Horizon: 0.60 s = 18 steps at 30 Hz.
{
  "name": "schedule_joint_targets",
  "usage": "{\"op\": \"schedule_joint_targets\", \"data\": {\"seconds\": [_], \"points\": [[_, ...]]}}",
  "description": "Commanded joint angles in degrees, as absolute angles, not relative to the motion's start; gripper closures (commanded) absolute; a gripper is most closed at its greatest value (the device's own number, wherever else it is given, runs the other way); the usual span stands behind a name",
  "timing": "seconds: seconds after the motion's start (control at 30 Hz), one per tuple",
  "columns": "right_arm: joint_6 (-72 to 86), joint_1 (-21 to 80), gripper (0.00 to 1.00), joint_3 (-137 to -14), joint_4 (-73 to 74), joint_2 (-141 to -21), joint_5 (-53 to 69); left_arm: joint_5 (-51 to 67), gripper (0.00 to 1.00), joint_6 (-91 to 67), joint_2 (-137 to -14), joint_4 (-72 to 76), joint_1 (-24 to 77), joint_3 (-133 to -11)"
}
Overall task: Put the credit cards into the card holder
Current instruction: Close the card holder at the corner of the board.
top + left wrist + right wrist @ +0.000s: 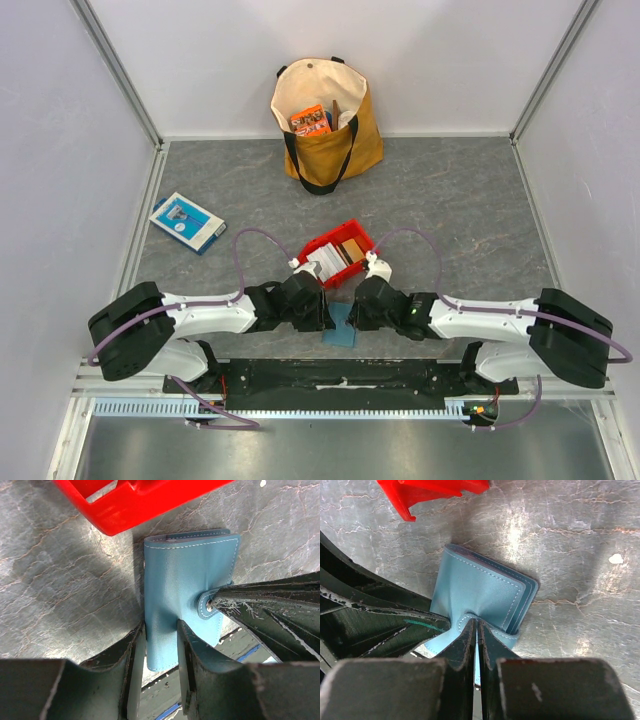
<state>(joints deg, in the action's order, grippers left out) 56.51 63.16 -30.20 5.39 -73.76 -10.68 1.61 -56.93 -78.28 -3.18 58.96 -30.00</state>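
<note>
Opening step: left claw (161,630) clamps the closed card holder (185,575); right claw (477,625) rests shut on its snap tab (202,603), which probably needs peeling free next.

Left arm (205,314): white tubular link, bulky black rounded shoulder housing, black wrist block. Right arm (480,318): same white link, same black housings. Thin purple cable (237,255) loops over each arm. Black base plate (340,378) spans both mounts at near table edge. Left gripper (160,647): two wedge-shaped fingers (125,680), matte greenish-black, one with short green streak (425,625). Right gripper (477,635): same dark fingers (462,665), pale scratches and scuffs along edges.
</note>
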Motion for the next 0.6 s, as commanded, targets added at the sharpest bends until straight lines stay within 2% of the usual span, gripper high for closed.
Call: {"op": "schedule_joint_targets", "data": {"seconds": [0.0,0.57], "points": [[54.49,64.33,0.91,-32.87,8.7,-75.41,-11.95,-1.32,0.62,-55.37,-80.33,-5.89,59.33,-30.06],[56.42,69.95,0.89,-34.1,12.04,-77.08,-17.04,-1.41,0.62,-55.55,-80.24,-6.06,59.33,-29.97]]}}
